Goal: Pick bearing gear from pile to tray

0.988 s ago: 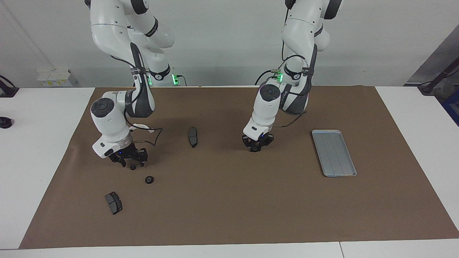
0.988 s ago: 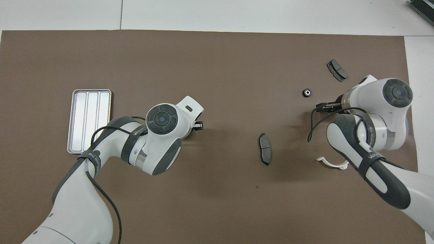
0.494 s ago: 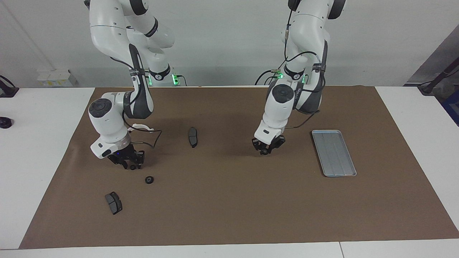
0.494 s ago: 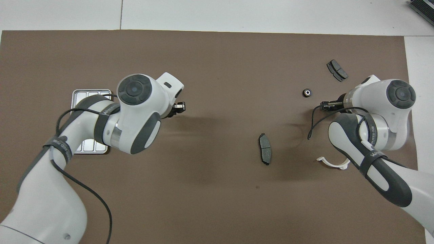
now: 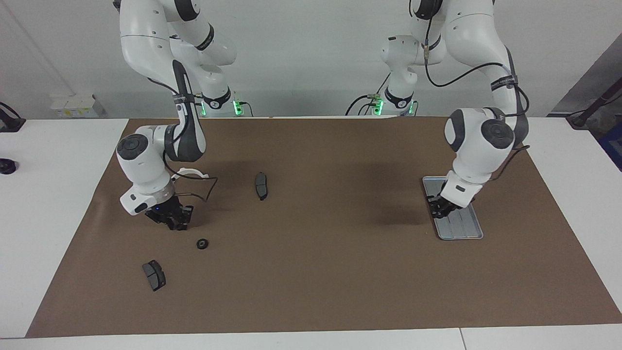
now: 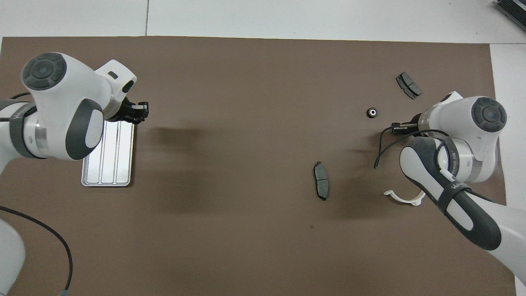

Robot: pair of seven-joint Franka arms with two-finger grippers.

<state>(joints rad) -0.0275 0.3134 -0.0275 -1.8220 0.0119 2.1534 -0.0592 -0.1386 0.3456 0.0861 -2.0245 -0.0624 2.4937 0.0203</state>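
Observation:
The silver ribbed tray (image 5: 464, 228) (image 6: 107, 172) lies toward the left arm's end of the table. My left gripper (image 5: 440, 208) (image 6: 141, 110) hangs low over it, fingertips together on a small dark part that reads as a bearing gear. At the right arm's end is the scattered pile. My right gripper (image 5: 179, 224) (image 6: 395, 129) is down on the mat there, closing where a small black ring lay; that ring is hidden between its fingers. A second bearing gear (image 5: 202, 243) (image 6: 372, 112) lies loose close by, farther from the robots.
One dark grey curved pad (image 5: 261, 185) (image 6: 321, 186) lies mid-table. Another pad (image 5: 154, 275) (image 6: 408, 85) lies farther from the robots than the loose ring. A white half-ring bracket (image 5: 190, 171) (image 6: 404, 198) sits under the right arm. A brown mat (image 5: 311, 291) covers the table.
The left arm has swung from mid-table to over the tray, its gripper staying shut. The right gripper has dropped slightly and is closing around the small ring that lay between its fingers.

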